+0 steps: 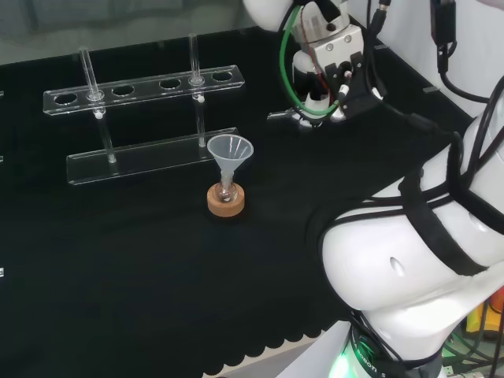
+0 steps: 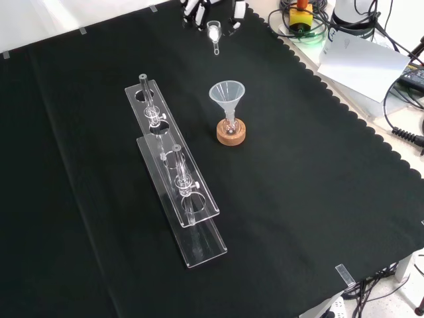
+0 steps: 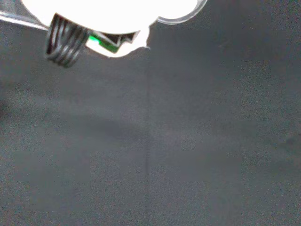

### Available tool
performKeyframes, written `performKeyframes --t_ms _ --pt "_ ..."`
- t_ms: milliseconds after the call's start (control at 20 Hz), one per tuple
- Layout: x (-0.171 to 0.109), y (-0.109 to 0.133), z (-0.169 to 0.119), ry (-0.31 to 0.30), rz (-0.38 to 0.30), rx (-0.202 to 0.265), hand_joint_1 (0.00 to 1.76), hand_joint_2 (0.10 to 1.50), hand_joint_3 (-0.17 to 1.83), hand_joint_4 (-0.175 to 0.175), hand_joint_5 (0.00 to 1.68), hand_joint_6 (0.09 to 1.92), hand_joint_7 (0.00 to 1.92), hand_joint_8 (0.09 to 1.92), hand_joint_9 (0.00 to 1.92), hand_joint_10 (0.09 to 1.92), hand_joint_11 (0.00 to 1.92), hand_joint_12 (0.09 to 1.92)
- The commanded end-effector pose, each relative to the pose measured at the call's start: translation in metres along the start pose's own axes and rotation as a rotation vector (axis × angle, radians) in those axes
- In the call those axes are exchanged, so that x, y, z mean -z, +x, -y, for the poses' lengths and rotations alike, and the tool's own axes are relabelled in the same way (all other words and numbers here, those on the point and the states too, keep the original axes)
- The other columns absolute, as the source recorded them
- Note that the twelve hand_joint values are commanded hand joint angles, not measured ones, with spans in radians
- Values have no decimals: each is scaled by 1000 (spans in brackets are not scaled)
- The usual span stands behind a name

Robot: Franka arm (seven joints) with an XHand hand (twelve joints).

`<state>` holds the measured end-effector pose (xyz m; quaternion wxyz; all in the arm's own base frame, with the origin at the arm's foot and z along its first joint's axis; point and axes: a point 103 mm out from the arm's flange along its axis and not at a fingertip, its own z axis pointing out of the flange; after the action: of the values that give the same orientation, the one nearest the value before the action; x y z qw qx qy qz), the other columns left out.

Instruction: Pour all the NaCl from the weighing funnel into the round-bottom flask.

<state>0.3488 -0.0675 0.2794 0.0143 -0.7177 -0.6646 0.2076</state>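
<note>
A small round-bottom flask (image 1: 226, 191) (image 2: 230, 126) stands upright in a cork ring (image 1: 226, 205) (image 2: 232, 136) mid-cloth, with a translucent plastic funnel (image 1: 230, 147) (image 2: 227, 93) set in its neck. The weighing funnel (image 2: 213, 31) holds white powder. In the front view it is held up over the far edge of the cloth, spout towards the flask. In the head view its clear end (image 1: 283, 116) sticks out to the left from under the hand (image 1: 316, 96) (image 2: 237, 9). The hand is high over the cloth, well to the right of the flask. It holds the weighing funnel. The hand (image 3: 108, 9) is a white blur in the wrist view.
A clear two-tier tube rack (image 1: 142, 88) (image 2: 173, 173) with glass tubes stands beyond the flask in the head view, left of it in the front view. Cables and a sheet of paper (image 2: 361, 56) lie past the cloth's scalloped edge.
</note>
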Motion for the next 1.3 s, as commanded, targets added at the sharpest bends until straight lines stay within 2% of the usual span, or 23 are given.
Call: performKeyframes --t_ms 50,1300 --pt "5 14 1 18 42 19 1139 587 749 175 1315 641 557 605 920 420 641 1189" --pt "12 52 -18 75 226 78 1134 592 757 175 1291 688 556 607 929 412 660 1172"
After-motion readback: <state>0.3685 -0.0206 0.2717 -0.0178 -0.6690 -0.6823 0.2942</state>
